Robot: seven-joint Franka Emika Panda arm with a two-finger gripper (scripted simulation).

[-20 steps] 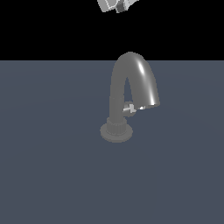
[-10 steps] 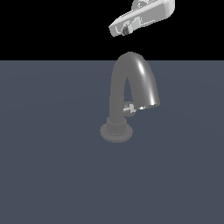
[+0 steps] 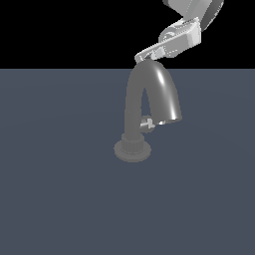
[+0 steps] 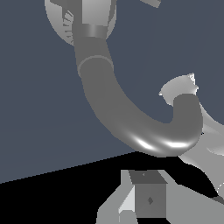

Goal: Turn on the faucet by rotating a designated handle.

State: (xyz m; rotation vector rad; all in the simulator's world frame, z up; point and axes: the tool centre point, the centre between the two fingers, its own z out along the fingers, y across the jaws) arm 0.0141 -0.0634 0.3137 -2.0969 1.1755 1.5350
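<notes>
The faucet is dull grey metal with a tall arched spout, a ribbed collar and a round flat base, and it stands on the dark grey surface. The handle is a small light-grey cross knob on a stub between the column and the spout's mouth. My gripper hangs just above the top of the arch, fingers pointing to the exterior view's left, open and empty, well above the handle. In the wrist view the spout curves across, the handle is at the top by the column, and one finger shows.
The dark grey surface spreads all around the faucet's base. The background above it is black. The arm's wrist enters from the exterior view's upper right.
My gripper has come down from the top edge of the exterior view and now sits close over the top of the spout's arch. The faucet and handle have not moved.
</notes>
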